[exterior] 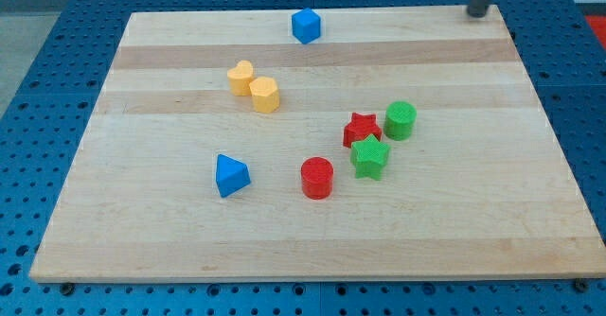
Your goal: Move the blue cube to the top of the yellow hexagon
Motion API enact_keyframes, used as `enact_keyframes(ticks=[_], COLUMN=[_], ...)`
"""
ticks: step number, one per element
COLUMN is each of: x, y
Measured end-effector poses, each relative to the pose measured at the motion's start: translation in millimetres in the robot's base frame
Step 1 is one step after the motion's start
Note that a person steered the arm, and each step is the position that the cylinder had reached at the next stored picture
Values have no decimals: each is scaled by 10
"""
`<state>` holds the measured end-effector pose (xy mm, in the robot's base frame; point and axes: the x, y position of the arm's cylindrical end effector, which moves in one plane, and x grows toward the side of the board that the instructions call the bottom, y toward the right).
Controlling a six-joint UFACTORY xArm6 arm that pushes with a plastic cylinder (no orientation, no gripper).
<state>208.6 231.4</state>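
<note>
Camera view: looking down at a slant on a pale wooden board [312, 250] that is lying on a blue perforated table [38, 89].
Rod: a dark straight rod is coming in at the view's top right; my tip [476, 14] is sitting at the board's far right corner, bare, touching no block and carrying nothing.
Blue cube: the blue cube [306, 26] is resting near the view's top edge of the board, a little left of centre, well apart from my tip.
Yellow pair: two yellow blocks are sitting just beside each other, below and to the left of the blue cube; the yellow hexagon [265, 95] is the lower right one, and the other yellow block [240, 77] is at its upper left, its shape being a heart. Whether the two are touching I cannot tell.
Between cube and hexagon: bare wood is showing along the straight line from the blue cube down to the yellow hexagon.
Right cluster: a red star [362, 129], a green star [369, 156] and a green cylinder [401, 120] are crowding together right of centre, with a red cylinder [317, 178] a little lower left of them.
Blue triangle: a blue triangular block [230, 175] is lying alone toward the view's lower left.
</note>
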Motion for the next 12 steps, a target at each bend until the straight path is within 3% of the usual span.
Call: enact_keyframes(ticks=[3,6,8,12], x=[2,-7,20,940], y=[-1373,-2211,-2541,-2726])
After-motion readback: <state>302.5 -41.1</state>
